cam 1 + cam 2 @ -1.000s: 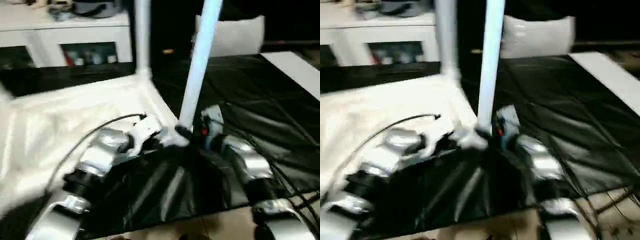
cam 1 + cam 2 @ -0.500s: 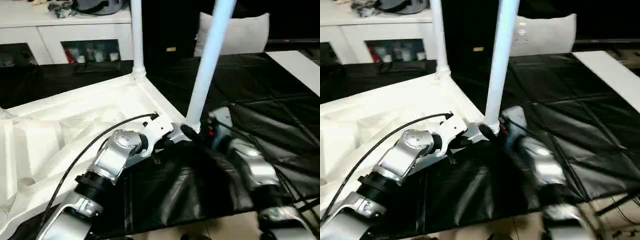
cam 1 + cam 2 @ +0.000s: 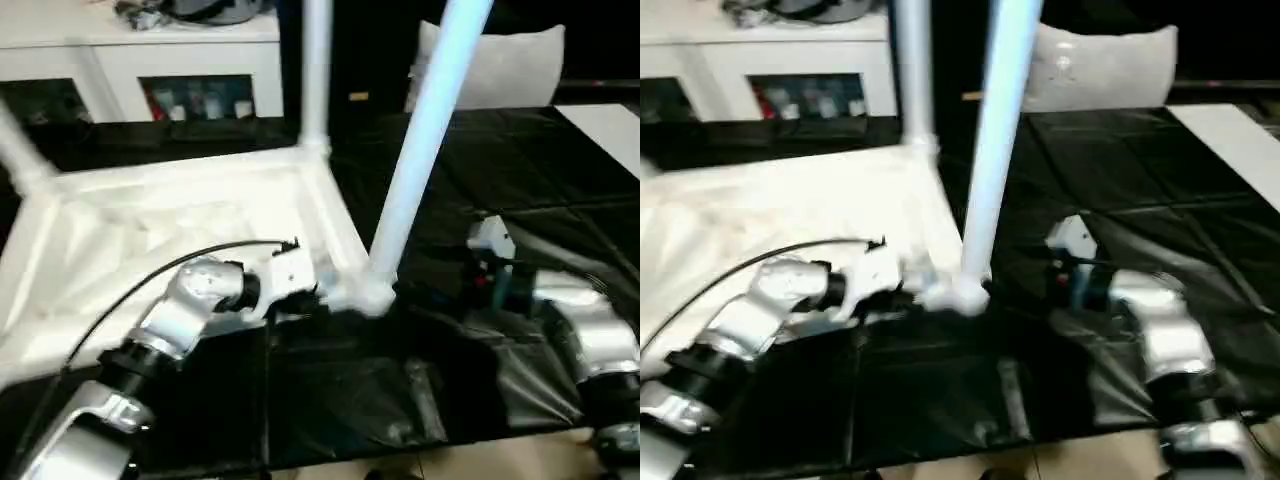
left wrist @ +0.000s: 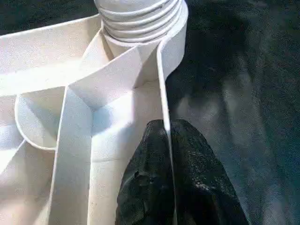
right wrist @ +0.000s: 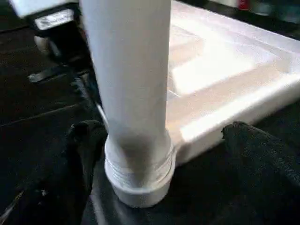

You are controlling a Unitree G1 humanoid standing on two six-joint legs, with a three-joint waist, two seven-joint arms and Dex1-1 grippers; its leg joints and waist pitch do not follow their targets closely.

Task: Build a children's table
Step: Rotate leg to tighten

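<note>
Assembly is looking well along: the children's table (image 3: 190, 215) is lying upside down on the black sheet (image 3: 520, 200), near its front edge, with three legs showing. Left gripper (image 4: 166, 140) is pinching the rim. Right gripper (image 5: 159, 136), half a second ago only partly open by the near leg (image 3: 415, 160), is now standing wide apart.

Silver-armed robot with black two-finger grippers

The left forearm (image 3: 185, 315) is brushed silver with black ring collars and a thin black cable arcing toward a white wrist block at 2 o'clock. The right forearm (image 3: 585, 330) matches, with a white wrist block and red spot. Gripper fingers (image 4: 187, 183) are black and coarse-textured.
</note>
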